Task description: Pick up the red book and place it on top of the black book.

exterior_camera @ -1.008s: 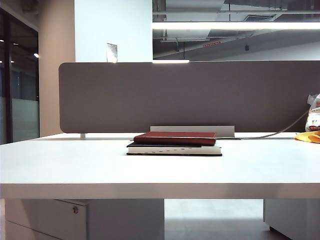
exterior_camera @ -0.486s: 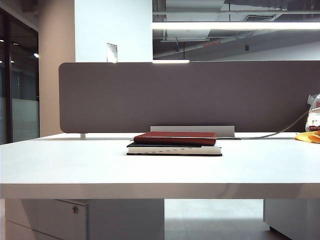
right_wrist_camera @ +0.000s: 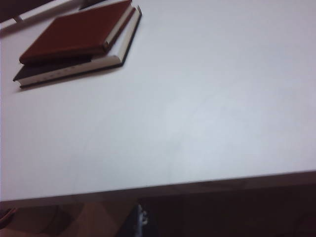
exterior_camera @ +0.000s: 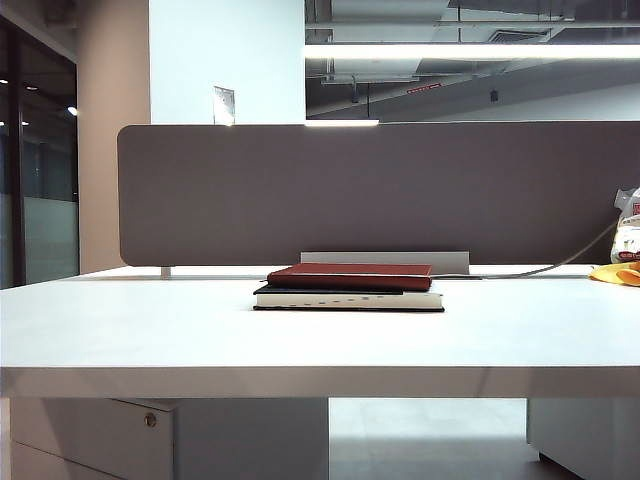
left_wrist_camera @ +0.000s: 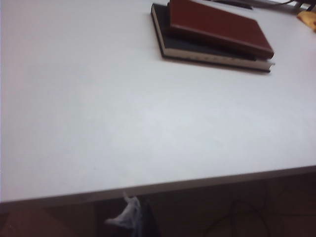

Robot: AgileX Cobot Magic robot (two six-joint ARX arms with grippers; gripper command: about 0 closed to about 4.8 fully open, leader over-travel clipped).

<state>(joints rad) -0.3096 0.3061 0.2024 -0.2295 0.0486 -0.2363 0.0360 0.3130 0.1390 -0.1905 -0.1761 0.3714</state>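
Note:
The red book (exterior_camera: 350, 275) lies flat on top of the black book (exterior_camera: 348, 298) at the middle of the white table (exterior_camera: 300, 345). No arm shows in the exterior view. In the left wrist view the red book (left_wrist_camera: 217, 27) and black book (left_wrist_camera: 197, 53) lie far across the table; my left gripper (left_wrist_camera: 133, 218) hovers by the table's front edge, fingertips together, holding nothing. The right wrist view shows the red book (right_wrist_camera: 74, 32) on the black book (right_wrist_camera: 64, 70) far off too, and my right gripper (right_wrist_camera: 141, 219) is a dark sliver below the table edge, shut and empty.
A grey partition (exterior_camera: 370, 190) stands along the back of the table. A yellow object (exterior_camera: 615, 273), a white bag (exterior_camera: 627, 235) and a cable (exterior_camera: 560, 265) lie at the far right.

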